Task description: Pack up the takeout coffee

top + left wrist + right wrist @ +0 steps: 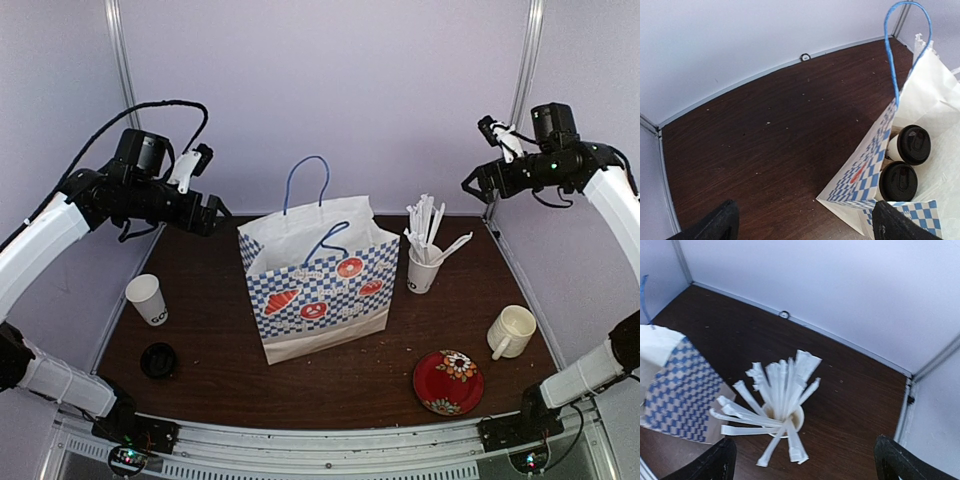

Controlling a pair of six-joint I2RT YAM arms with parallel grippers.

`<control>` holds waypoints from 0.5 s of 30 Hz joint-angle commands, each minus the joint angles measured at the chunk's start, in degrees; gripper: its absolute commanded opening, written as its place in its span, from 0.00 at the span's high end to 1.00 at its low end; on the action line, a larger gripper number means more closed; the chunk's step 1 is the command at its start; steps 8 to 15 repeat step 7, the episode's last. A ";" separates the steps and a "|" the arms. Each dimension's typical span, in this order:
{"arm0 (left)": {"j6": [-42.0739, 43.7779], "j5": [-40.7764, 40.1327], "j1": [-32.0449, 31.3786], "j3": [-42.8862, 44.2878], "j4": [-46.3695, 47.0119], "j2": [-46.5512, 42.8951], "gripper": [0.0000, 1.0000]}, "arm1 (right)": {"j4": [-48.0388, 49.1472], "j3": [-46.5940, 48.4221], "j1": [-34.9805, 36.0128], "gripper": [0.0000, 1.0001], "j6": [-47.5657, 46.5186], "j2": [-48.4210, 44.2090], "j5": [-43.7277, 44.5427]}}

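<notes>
Near the table's (220, 385) left edge, one unlidded paper cup (147, 298) stands outside the paper bag (315, 290), black lid (158, 360) lying nearer. The left hand (805, 226) and right hand (802, 463) hang spread, empty. Best to pinch the cup's wall gently, keeping it upright.

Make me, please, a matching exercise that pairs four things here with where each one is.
Things:
1 lidded cups
2 unlidded paper cup
3 loose black lid
4 cream mug

Places:
A flat on the table, front left
B inside the checked bag
C right side, near the red plate
D upright on the left, behind that lid

Pairs: 1-B, 2-D, 3-A, 4-C
</notes>
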 commanded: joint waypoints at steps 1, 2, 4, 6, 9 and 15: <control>-1.60 -9.20 0.60 0.87 1.45 -1.06 0.03 | 14.34 -7.38 -0.76 0.01 6.03 -1.25 19.55; -1.84 -10.32 0.64 0.78 1.45 -0.88 0.03 | 14.62 -8.48 -0.76 0.01 6.11 -1.61 20.33; -2.40 -11.82 0.65 0.41 1.81 -0.65 0.02 | 16.88 -11.80 -0.84 0.00 5.59 -3.47 19.76; -2.90 -12.01 0.65 0.06 2.25 -0.51 0.02 | 17.16 -12.47 -0.84 0.01 6.15 -4.41 18.19; -3.11 -11.79 0.65 -0.03 2.38 -0.42 0.02 | 16.37 -11.78 -0.84 0.01 6.65 -4.45 17.89; -3.11 -11.79 0.65 -0.03 2.38 -0.42 0.02 | 16.37 -11.78 -0.84 0.01 6.65 -4.45 17.89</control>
